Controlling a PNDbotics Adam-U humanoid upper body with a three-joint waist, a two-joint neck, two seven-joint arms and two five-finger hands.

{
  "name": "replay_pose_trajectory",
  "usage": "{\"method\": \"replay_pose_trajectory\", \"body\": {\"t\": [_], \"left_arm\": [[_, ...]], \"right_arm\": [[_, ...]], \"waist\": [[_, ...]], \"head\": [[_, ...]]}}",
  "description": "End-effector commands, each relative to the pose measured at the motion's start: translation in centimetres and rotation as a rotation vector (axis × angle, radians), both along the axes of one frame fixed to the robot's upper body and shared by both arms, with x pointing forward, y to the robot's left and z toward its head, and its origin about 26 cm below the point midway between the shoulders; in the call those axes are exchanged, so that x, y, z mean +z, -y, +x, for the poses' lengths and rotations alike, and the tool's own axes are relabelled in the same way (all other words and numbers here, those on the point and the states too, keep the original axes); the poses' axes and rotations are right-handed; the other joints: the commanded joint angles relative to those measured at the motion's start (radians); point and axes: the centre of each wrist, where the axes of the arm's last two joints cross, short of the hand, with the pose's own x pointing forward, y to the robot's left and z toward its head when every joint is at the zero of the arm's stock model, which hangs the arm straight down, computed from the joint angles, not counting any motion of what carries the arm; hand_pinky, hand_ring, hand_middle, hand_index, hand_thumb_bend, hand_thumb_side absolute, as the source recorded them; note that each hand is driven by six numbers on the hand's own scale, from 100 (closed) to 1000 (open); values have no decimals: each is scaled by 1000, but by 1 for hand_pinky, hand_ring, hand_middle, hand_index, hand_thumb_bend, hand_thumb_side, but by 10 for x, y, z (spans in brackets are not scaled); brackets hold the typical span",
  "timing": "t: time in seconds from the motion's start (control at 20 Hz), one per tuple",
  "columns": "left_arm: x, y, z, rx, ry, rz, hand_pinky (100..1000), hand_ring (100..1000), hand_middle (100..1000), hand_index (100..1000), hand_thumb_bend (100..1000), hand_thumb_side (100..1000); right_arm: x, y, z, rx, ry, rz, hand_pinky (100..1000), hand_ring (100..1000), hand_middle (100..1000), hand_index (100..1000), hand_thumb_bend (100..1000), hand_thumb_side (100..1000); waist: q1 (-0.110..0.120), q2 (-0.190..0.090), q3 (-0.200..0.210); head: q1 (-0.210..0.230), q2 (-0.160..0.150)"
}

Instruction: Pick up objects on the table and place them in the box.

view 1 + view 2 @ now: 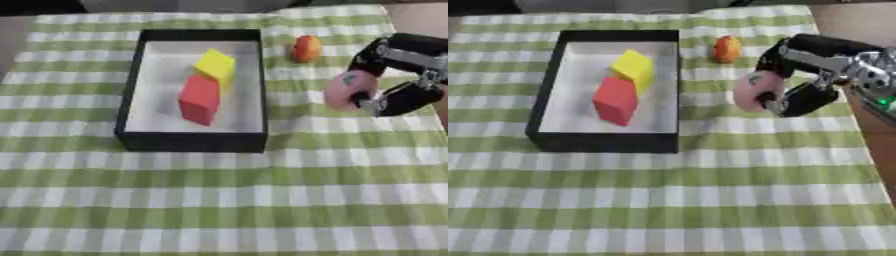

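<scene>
The table is covered with a green and white checked cloth [219, 200]. On its far left part stands a black box [194, 142] with a white floor, and inside it are two blocks: a red block [200, 99] in the middle and a yellow block [215, 65] just behind it, touching it. The right hand [798, 75] comes in from the right side and is to the right of the box, near its right wall but apart from it. Its fingers and thumb are curled round a pink round object [754, 90] with a small green mark on it, and the object is held above the cloth. A small orange-red fruit-like object [306, 48] lies on the cloth behind the hand, just beside the far right corner of the box. The left hand does not appear in either view.
</scene>
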Motion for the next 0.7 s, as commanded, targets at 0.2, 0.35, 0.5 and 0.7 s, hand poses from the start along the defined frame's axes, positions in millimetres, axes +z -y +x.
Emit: {"method": "replay_pose_trajectory", "body": {"t": [0.2,0.35,0.5,0.7], "left_arm": [[11,-6,-2,13,30,38,726,738,771,843,574,422],[13,-5,-2,9,35,44,726,738,771,844,574,421],[15,-5,-1,5,32,54,726,738,771,844,574,419],[21,-2,2,-13,46,61,726,738,771,844,575,416]], "right_arm": [[69,-64,-21,185,216,57,722,606,528,648,146,100],[82,-102,-7,248,246,38,807,617,534,651,172,100],[88,-141,11,308,271,-6,826,623,539,650,211,100],[79,-179,42,325,279,-36,822,618,539,650,199,100]], "waist": [[-14,-36,2],[-14,-39,10],[-16,-40,26],[-20,-34,61]], "head": [[2,4],[-6,4],[-20,4],[-44,4]]}}
